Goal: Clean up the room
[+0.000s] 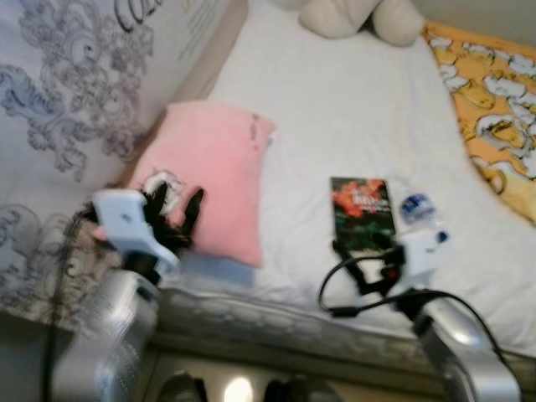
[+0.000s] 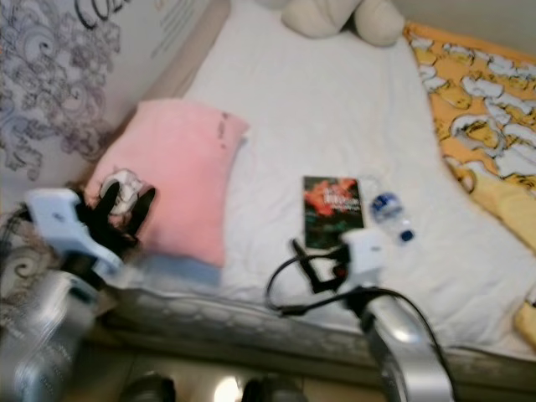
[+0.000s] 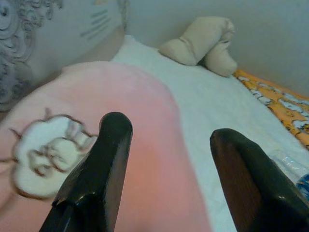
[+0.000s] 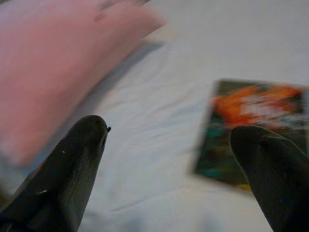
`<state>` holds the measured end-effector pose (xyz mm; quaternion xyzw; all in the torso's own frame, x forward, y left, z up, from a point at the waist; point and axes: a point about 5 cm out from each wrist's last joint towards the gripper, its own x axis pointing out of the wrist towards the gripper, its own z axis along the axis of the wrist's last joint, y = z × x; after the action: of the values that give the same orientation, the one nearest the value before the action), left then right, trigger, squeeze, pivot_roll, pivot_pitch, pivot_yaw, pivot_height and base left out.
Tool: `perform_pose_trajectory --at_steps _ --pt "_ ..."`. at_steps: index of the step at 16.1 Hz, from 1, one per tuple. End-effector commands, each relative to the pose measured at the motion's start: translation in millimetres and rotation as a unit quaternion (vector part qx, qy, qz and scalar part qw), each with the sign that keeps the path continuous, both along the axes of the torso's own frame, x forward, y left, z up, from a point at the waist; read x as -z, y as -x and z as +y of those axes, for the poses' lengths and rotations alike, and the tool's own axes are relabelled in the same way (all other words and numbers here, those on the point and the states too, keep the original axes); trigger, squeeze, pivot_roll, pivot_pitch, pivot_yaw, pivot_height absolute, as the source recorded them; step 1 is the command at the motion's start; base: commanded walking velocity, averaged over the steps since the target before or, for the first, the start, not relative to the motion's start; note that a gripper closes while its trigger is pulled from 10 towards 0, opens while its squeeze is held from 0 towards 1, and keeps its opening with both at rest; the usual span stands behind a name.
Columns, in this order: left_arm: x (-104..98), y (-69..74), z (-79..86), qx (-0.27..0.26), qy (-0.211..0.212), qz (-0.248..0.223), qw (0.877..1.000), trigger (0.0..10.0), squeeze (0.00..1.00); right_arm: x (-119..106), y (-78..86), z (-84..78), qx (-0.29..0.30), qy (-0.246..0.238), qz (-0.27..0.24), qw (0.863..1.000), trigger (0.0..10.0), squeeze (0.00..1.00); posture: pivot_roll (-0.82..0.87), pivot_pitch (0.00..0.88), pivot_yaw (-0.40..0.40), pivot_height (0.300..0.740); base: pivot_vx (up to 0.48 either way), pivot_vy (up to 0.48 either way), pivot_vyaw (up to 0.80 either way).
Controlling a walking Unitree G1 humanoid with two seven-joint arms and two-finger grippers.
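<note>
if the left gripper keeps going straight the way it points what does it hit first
Most likely the grey wall at the far end, or the beige plush before it: the open left gripper sits over the pink pillow, aimed along its top. Depth is unclear, though.

A bed (image 1: 335,92) with a white sheet takes up most of the scene, its quilted mattress edge (image 1: 276,322) running along the near side. To the left stands a pale wall (image 1: 59,92) printed with grey swirling ornament and some lettering near the top. At the far end, a plain grey wall (image 3: 270,34) rises behind the bed. Below the mattress edge a strip of floor (image 1: 239,389) shows, with a bright reflection of light on it.
</note>
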<state>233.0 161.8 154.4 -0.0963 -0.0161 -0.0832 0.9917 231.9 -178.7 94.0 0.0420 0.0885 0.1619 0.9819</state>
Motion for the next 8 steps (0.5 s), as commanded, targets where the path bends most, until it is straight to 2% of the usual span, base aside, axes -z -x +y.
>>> perform_pose_trajectory --at_steps 1,4,5,7,8 --pt "6.8 1.3 4.0 -0.011 -0.010 0.008 1.000 10.0 0.00 0.4 1.7 -2.4 0.013 0.010 -0.007 1.000 10.0 0.23 -0.07 0.073 -0.099 0.740 0.000 -0.480 0.00" --pt "18.3 4.9 7.2 -0.024 -0.005 0.021 0.999 10.0 0.00 3.3 6.1 2.9 0.009 0.008 -0.005 1.000 10.0 0.23 -0.08 0.077 -0.102 0.740 0.000 -0.480 0.00" --pt "21.3 4.3 6.5 -0.013 -0.005 0.014 1.000 10.0 0.00 2.6 2.8 5.0 0.008 0.009 -0.011 1.000 10.0 0.23 -0.08 0.069 -0.093 0.740 0.000 -0.480 0.00" --pt "28.5 -5.7 7.0 -0.002 0.000 0.010 1.000 10.0 0.00 -1.1 -12.4 6.5 0.020 0.005 -0.031 0.999 10.0 0.23 -0.07 0.053 -0.084 0.740 0.000 -0.480 0.00" --pt "29.2 -14.2 2.0 0.012 -0.008 0.011 1.000 10.0 0.00 -3.4 -20.0 8.3 0.021 0.006 -0.041 0.999 10.0 0.22 -0.07 0.037 -0.076 0.740 0.000 0.000 0.00"
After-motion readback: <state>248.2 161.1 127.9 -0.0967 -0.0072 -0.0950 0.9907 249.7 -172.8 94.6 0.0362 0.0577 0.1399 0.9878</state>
